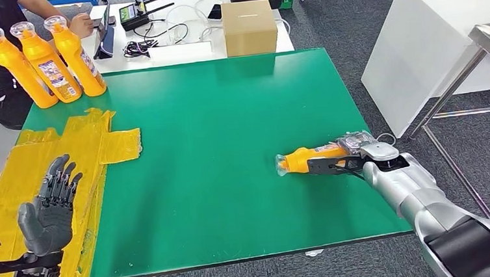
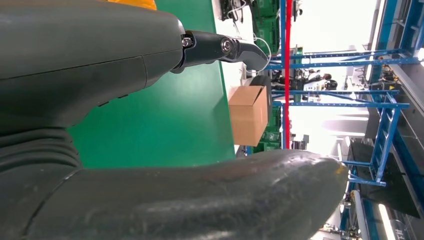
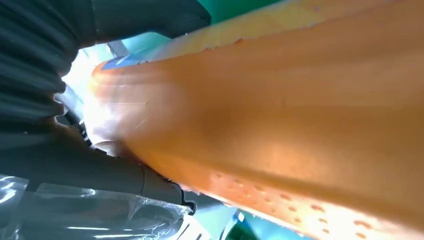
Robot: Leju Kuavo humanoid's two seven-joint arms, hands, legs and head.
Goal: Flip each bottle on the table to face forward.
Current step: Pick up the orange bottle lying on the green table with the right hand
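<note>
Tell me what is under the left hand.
Under the raised left hand lies yellow sheeting at the green table edge. The stretch directly behind the palm is covered, so unseen.

I count four orange bottles: three upright (image 1: 4,65) (image 1: 40,59) (image 1: 75,54) at the far left corner of the green bench (image 1: 215,114), one lying down (image 1: 309,158). One cardboard box (image 1: 249,26).
</note>
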